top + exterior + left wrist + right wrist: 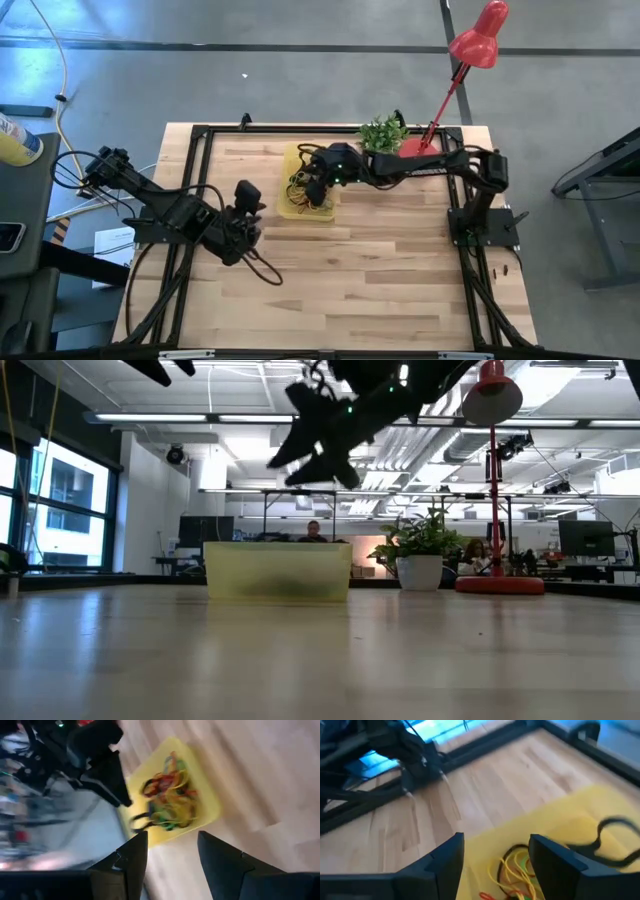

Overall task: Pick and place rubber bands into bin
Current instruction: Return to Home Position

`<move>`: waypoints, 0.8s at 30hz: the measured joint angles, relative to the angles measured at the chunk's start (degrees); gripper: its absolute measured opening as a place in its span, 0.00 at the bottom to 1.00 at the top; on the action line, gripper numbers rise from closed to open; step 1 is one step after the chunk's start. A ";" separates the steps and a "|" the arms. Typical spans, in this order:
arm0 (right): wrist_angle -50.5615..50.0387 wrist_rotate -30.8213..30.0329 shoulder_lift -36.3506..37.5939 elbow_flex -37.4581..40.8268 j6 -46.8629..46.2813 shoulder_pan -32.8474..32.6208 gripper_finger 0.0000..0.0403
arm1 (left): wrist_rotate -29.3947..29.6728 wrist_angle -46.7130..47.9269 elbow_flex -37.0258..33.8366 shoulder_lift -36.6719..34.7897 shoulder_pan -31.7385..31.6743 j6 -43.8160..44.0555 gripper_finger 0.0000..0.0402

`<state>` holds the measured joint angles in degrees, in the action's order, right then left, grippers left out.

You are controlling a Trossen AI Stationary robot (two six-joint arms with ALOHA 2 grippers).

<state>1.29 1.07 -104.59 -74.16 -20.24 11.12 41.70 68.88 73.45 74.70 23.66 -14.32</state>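
The yellow bin (292, 160) stands on the wooden table toward its far edge, seen also in the low view (278, 572). A heap of coloured rubber bands (167, 800) lies on its floor. A black band (615, 840) shows blurred over the bin's floor; I cannot tell whether it rests there. My right gripper (496, 855) hangs open just above the bin (560, 830) with nothing between its fingers. My left gripper (172, 855) is open and raised over the table to the left of the bin, pointing slantwise down toward it.
A small potted plant (383, 132) and a red lamp's base (415, 148) stand to the right of the bin at the far edge. Black frame rails (200, 130) run along the table's sides. A black cable loop (265, 270) lies near my left arm. Bare wood lies toward the near edge.
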 joint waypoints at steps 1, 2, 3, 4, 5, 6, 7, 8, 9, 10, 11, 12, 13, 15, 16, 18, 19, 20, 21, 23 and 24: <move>0.12 -0.28 0.75 -0.04 0.67 -0.29 0.52 | 1.72 -0.02 -0.01 0.00 0.00 -2.07 0.40; -0.12 -0.64 1.57 -0.04 2.20 -0.76 0.52 | 3.32 0.03 -0.02 0.00 0.00 -3.72 0.40; -0.71 -0.67 2.72 -0.04 4.34 -1.27 0.52 | 4.39 0.15 -0.02 0.00 0.00 -4.95 0.40; -1.46 -1.02 3.83 -0.02 6.78 -1.87 0.52 | 4.79 0.17 -0.02 -0.06 -0.03 -6.22 0.40; -1.59 -2.23 5.04 -0.02 8.79 -2.58 0.52 | 4.53 0.11 -0.11 -0.49 -0.12 -6.71 0.40; -1.90 -4.29 6.27 -0.04 9.49 -3.31 0.52 | 3.80 -0.26 -0.15 -1.23 -0.80 -6.95 0.40; -2.80 -7.09 7.50 -0.04 9.74 -4.06 0.52 | 2.36 -1.92 -0.13 -2.15 -1.82 -8.35 0.40; -4.03 -9.95 8.82 -0.04 10.00 -4.74 0.52 | 0.05 -4.31 -0.11 -3.31 -3.15 -11.08 0.40; -4.95 -12.66 9.71 -0.04 10.36 -5.43 0.52 | -3.34 -6.98 -0.13 -4.53 -4.30 -14.89 0.40; -5.58 -15.17 10.64 -0.04 10.88 -6.08 0.52 | -8.03 -10.45 -0.13 -5.67 -5.45 -19.45 0.40; -6.40 -17.09 11.69 -0.04 11.53 -6.79 0.52 | -13.28 -14.66 -0.13 -6.84 -6.85 -23.67 0.40; -7.00 -18.38 12.56 -0.02 12.41 -7.41 0.52 | -19.03 -18.80 -0.11 -8.08 -8.60 -27.35 0.40; -7.00 -18.89 13.40 -0.02 13.30 -8.04 0.52 | -24.63 -22.11 -0.08 -8.92 -10.70 -30.49 0.40; -7.03 -18.21 15.49 -0.02 15.36 -9.39 0.52 | -32.39 -27.54 0.04 -9.68 -15.21 -34.17 0.40; -7.29 -17.12 16.37 -0.02 16.40 -9.92 0.52 | -34.11 -28.43 0.04 -9.73 -17.24 -34.82 0.40; -8.47 -15.92 18.55 -0.02 18.23 -10.99 0.52 | -34.44 -28.60 0.01 -9.41 -21.29 -34.89 0.40; -9.61 -15.97 19.72 -0.02 18.92 -11.42 0.52 | -34.43 -28.37 0.00 -8.84 -23.34 -34.51 0.40; -10.61 -16.14 21.06 -0.02 19.31 -11.75 0.52 | -34.87 -28.26 0.00 -8.28 -25.20 -34.01 0.40; -11.63 -16.38 22.47 -0.02 19.83 -11.96 0.52 | -36.17 -27.88 -0.15 -7.89 -26.76 -33.83 0.40; -14.76 -17.63 25.61 -0.02 20.83 -12.09 0.52 | -41.51 -30.42 -2.02 -7.56 -28.57 -34.32 0.40; -16.39 -18.03 27.15 -0.02 21.27 -12.09 0.52 | -44.54 -33.26 -3.39 -7.71 -29.11 -34.73 0.40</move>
<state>-15.10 -16.96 -77.44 -74.17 1.03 -0.97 -2.83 35.63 70.06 66.98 -5.45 -49.05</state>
